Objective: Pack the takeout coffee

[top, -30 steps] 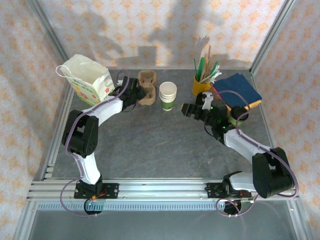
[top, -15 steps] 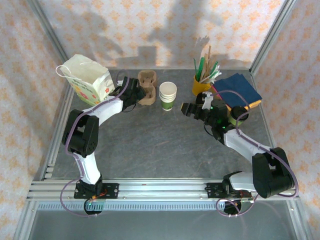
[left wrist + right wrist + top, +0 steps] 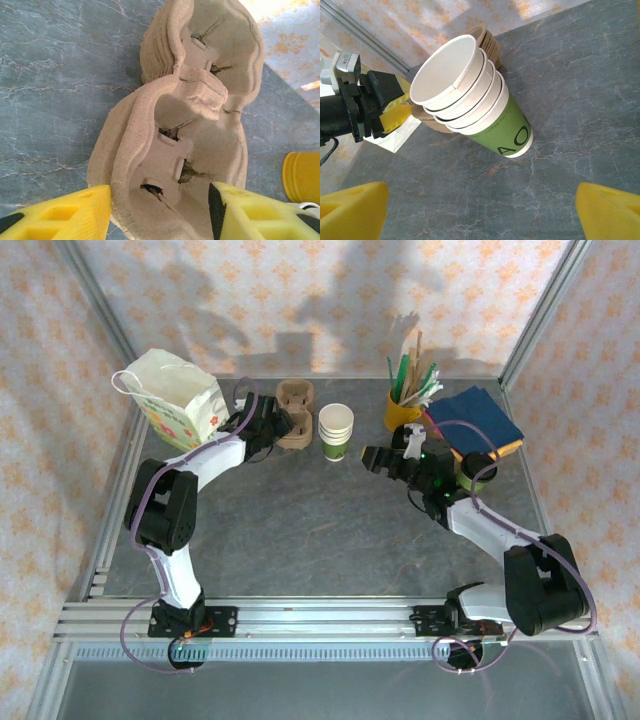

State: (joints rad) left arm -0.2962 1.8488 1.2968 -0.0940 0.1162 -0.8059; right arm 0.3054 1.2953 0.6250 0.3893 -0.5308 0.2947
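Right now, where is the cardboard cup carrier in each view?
Top external: cardboard cup carrier at the back of the table, left of the cup stack.
Left wrist: centre frame, straddled by the left pincer.
Right wrist: upper middle, behind the cup stack.
Shared landmark: the left pincer, next to the carrier in every view.

My desk is a grey slab veined like marble. Cream wallpaper with pale orange flowers covers the back wall at 12 o'clock and the side walls at 9 and 3. Silver metal posts slant up from the far corners. A ribbed aluminium rail runs along 6 o'clock. Soft grey shadows lie on the back wall.
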